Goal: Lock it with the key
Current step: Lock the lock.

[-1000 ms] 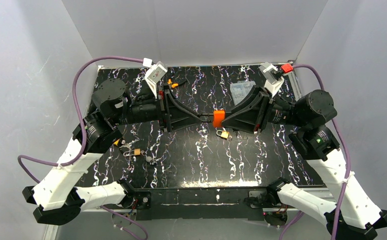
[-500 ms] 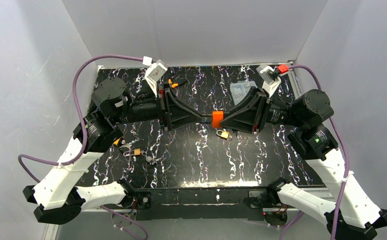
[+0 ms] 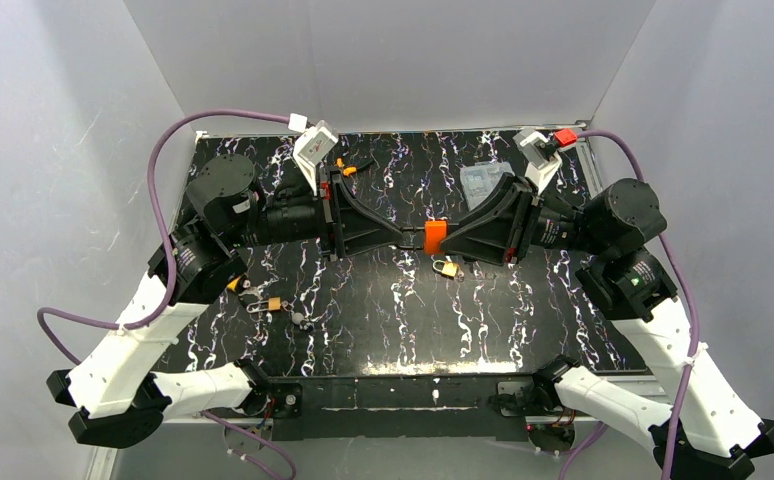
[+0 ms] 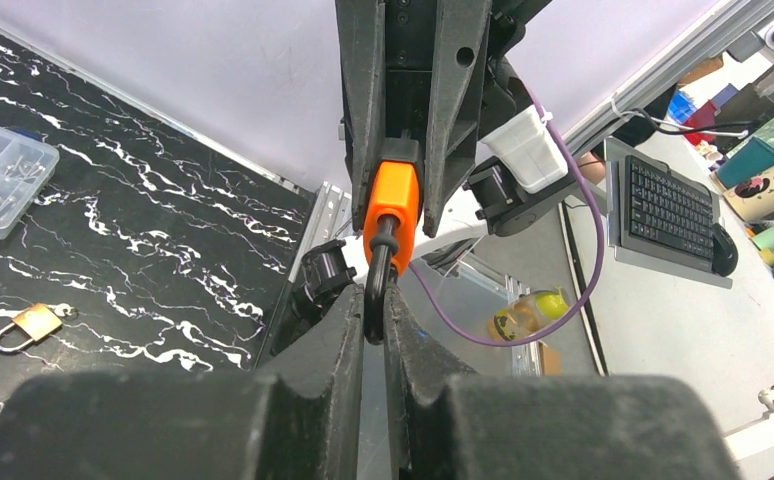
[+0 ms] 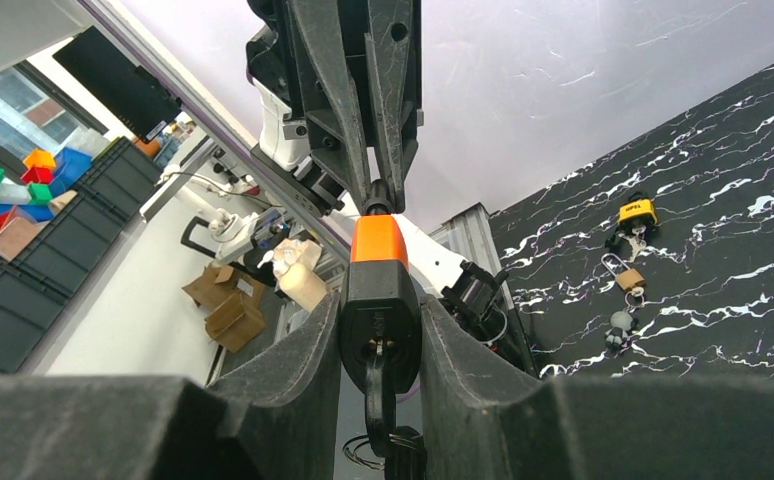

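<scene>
Left pincer (image 4: pixel 373 305) has closed; right pincer (image 5: pixel 380 315) also holds one orange padlock (image 4: pixel 393 205).

Padlock (image 4: pixel 393 205): orange plastic, smooth w/ slight sheen. Tabletop (image 3: pixel 383 310) glossy black marble-look; small lock (image 3: pixel 448 268) near its middle looks brass.

One orange padlock (image 3: pixel 435 237), two small brass padlocks (image 3: pixel 448 268) (image 3: pixel 274 303), one clear plastic box (image 3: pixel 483 181), two claws (image 3: pixel 409 238) (image 3: pixel 443 238)

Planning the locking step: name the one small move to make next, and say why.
Probably push the left gripper toward the right gripper, seating the shackle in the orange padlock. The left jaws are shut on the shackle, the right grips the body, and the key sits in the keyhole; whether the shackle is seated is unclear.
</scene>
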`<state>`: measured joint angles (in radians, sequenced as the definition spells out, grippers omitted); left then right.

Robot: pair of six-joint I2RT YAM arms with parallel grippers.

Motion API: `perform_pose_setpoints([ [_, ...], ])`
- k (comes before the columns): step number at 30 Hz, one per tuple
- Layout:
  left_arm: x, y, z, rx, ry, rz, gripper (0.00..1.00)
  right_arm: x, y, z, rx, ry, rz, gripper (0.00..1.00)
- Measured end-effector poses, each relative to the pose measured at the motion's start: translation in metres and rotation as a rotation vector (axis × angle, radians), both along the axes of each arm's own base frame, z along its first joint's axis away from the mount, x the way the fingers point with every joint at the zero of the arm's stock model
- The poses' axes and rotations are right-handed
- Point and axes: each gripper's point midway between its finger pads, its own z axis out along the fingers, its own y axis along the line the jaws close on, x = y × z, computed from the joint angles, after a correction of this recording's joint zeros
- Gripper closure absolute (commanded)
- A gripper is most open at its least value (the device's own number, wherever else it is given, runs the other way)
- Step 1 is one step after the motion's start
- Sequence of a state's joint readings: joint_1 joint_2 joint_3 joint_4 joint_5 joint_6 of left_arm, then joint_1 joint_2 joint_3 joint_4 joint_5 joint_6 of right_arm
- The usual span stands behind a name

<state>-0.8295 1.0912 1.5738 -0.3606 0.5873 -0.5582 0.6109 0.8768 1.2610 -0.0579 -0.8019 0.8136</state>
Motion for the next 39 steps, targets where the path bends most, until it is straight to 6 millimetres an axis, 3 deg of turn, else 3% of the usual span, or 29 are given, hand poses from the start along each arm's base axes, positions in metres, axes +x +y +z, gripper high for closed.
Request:
perform_pose_setpoints([
  [39,0.001,-0.019,0.0,0.024,-0.024,0.03,1.0,0.004,0.002,-0.001,0.006,0.036,-0.024,0.99],
])
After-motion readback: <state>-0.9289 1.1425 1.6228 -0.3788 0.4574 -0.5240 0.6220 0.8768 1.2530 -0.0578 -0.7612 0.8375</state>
